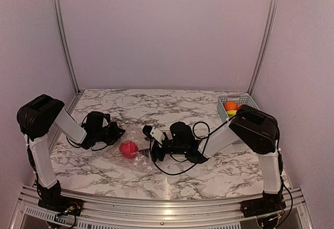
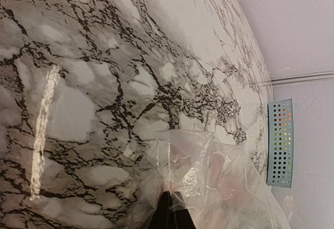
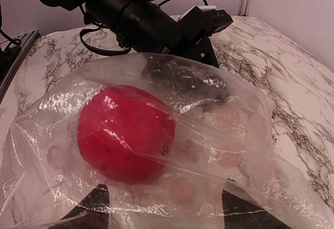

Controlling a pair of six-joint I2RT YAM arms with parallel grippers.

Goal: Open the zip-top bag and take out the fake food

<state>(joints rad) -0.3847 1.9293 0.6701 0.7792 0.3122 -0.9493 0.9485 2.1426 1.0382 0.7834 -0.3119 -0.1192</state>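
Your zip-top bag (image 3: 250, 151) lies crumpled on the table (image 1: 209, 182) between the two arms. The only food you can see inside it is a round red piece (image 3: 125, 132), sitting under the clear film roughly midway between the grippers. The left gripper (image 2: 169, 216) has its fingers pinched together on a fold of plastic, at the edge of the bag farthest from the right wrist camera. It looks to have film only, not the food. The right gripper (image 3: 166, 208) is spread wide, one finger showing at each lower corner of its own view with the bag bunched across the gap, so it has nothing clamped. At the back right of the table, well apart from the bag, the light blue basket (image 1: 249, 99) holds an orange piece (image 1: 230, 105) and a yellow piece (image 1: 231, 113) (there may be more below the rim, which you can't tell from here). I judge you well along: those pieces are out of the bag, and the red one is what is left, as far as the pictures show. Whether the zip edge stands open on the right gripper's side is not clear through the crinkles. Treat finding the mouth and bringing the red piece out through it as the remaining work.
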